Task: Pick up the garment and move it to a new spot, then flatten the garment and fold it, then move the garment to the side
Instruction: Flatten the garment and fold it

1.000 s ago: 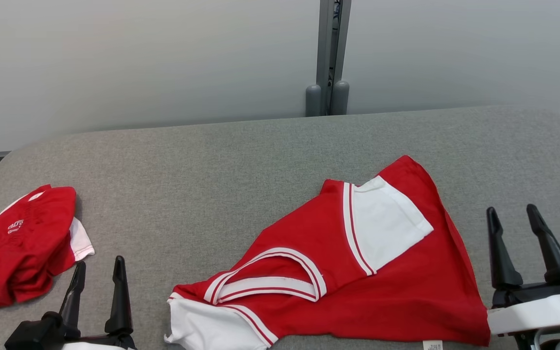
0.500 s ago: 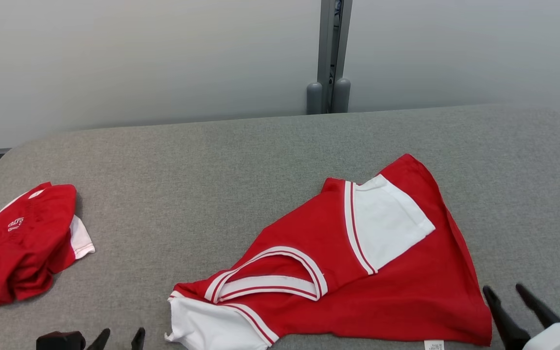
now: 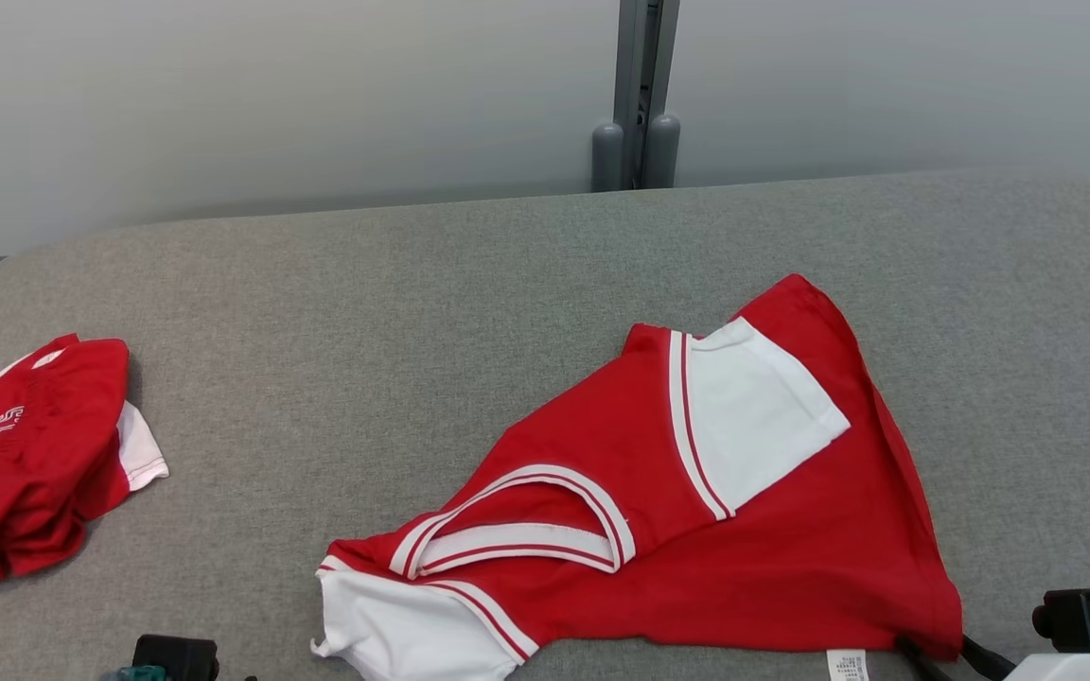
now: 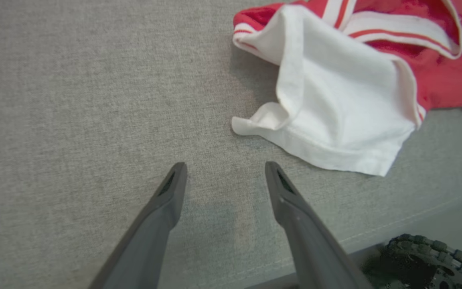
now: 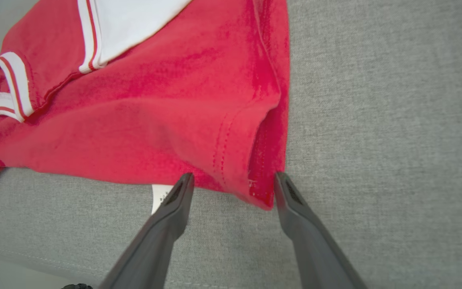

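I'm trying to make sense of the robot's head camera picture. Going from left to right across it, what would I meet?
Crumpled red garment → spread-out red and white shirt → right gripper, open, at the shirt's near right corner.

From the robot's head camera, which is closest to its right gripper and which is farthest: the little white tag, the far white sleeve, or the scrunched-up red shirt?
1. Little white tag: just left of the right gripper, at the near hem.
2. Far white sleeve: farther back, middle-right.
3. Scrunched-up red shirt: way over on the left.
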{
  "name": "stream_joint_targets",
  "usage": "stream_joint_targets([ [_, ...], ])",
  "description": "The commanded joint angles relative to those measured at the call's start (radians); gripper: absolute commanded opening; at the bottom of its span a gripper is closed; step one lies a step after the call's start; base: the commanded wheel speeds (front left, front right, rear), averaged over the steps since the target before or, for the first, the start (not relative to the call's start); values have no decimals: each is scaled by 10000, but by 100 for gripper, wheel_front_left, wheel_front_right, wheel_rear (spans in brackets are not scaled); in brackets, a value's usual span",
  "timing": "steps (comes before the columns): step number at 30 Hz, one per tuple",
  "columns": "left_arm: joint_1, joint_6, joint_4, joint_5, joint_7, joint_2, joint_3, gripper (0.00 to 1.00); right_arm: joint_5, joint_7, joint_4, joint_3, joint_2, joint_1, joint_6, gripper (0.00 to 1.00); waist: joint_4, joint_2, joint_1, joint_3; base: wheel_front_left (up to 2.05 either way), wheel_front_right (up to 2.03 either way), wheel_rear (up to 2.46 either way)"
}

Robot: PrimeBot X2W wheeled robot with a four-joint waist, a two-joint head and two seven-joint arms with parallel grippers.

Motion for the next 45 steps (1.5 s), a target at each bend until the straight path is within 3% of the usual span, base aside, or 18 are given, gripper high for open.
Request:
stream_joint_targets([
  [1, -284, -42, 48, 74, 28, 167, -35, 100, 51, 1, 30, 14, -50, -141, 1, 100, -10, -1, 0, 91, 0, 0, 0],
  [21, -1586, -331, 576, 66, -153, 761, -1391, 100, 181, -184, 202, 465, -123, -605, 1, 100, -257, -1, 0, 525, 0, 0, 0],
  [22, -1633, -338, 597, 67, -125, 793, -1456, 93, 185, -194, 218, 482, -127, -625, 1, 100, -260, -1, 0, 534, 0, 0, 0],
  [23, -1670, -343, 618, 31, -131, 816, -1511, 61, 197, -197, 226, 510, -125, -645, 1, 87, -262, -1, 0, 536, 0, 0, 0],
  [24, -1705, -349, 620, -14, -176, 833, -1562, 23, 200, -202, 230, 538, -127, -667, 1, 59, -262, -1, 0, 537, 0, 0, 0],
  [25, -1720, -338, 633, -35, -206, 857, -1609, 0, 201, -224, 226, 574, -131, -688, 1, 42, -260, -1, 0, 532, 0, 0, 0],
  [27, -1752, -339, 652, -37, -297, 912, -1703, 0, 254, -254, 235, 623, -149, -722, 1, 9, -249, -1, 0, 517, 0, 0, 0],
  [28, -1790, -342, 652, -55, -317, 929, -1738, 0, 283, -271, 245, 648, -160, -727, 1, 0, -239, -1, 0, 506, 0, 0, 0],
  [37, -1553, -355, 168, -610, -377, 1105, -1784, 0, 539, -508, 61, 684, -339, -648, 1, 0, -142, -1, 0, 202, 0, 0, 0],
  [45, -521, 26, -1684, -1516, 270, 1356, -1238, 0, 983, -657, -1122, 86, -740, -80, 1, 0, -123, -1, 0, -135, 0, 0, 0],
])
